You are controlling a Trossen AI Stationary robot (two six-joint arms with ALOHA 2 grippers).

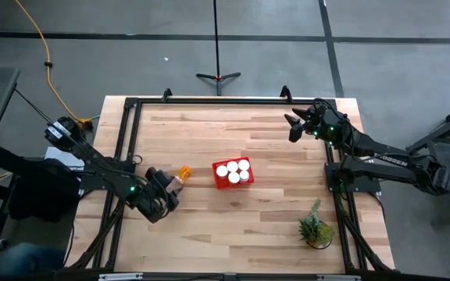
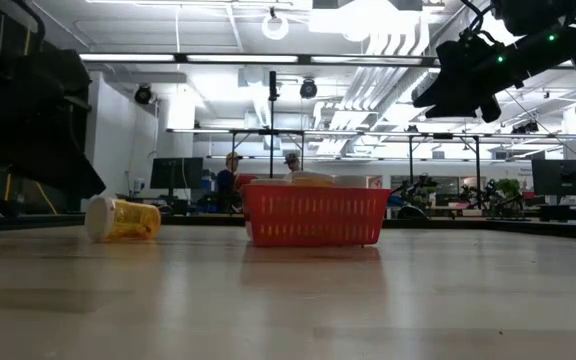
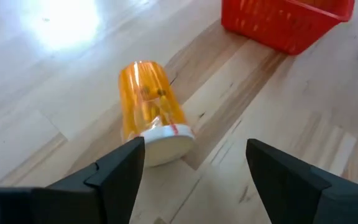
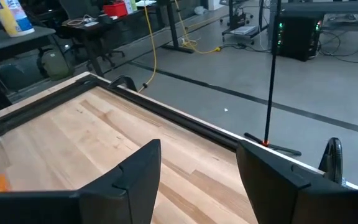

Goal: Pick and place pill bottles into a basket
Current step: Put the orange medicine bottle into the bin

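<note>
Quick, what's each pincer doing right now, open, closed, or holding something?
Left pincer: open, empty, at the lying pill bottle.
Right pincer: open, empty, raised over the table's far corner.

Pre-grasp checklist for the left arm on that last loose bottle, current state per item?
1. Left claw open wide enough for the bottle: ok, fingers apart.
2. Loose pill bottle inside the claw's line: ok, it lies on its side just ahead of the fingers, white cap toward them, untouched.
3. Bottle centred between the fingers: not ok, it sits nearer one finger.
4. Basket has room: cannot tell; five white caps show, packed close.
5. Path from bottle to basket: ok, only bare table between them in the high view.
6. Right claw out of the way: ok, raised over the far right corner.
</note>
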